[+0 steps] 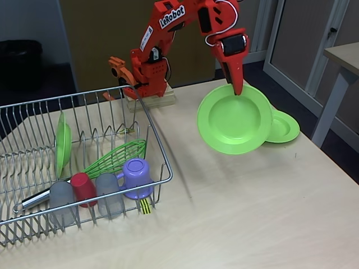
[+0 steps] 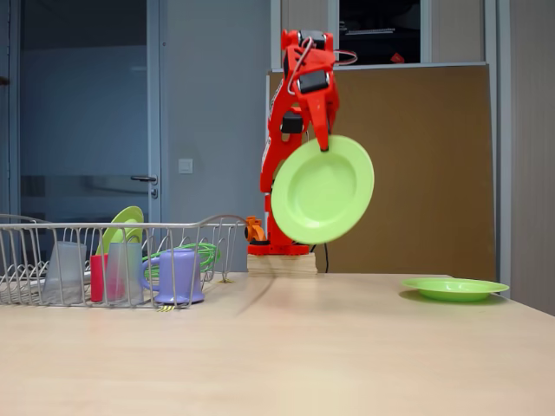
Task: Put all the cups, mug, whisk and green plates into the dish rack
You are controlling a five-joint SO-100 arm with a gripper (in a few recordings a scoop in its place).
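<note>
My gripper pinches a green plate by its rim in mid-air, half hiding the second plate on the desk.

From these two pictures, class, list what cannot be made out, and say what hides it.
- Table plate: part hidden behind the held plate in a fixed view.
- Rack: left end cut off by the edge in both fixed views.
- Whisk: handle partly hidden behind the cups.
- Gripper: jaw contact too small to see.

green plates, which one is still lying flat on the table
The green plate at the right, flat on the table. One hangs from the gripper in the air; another stands on edge in the dish rack.
</note>
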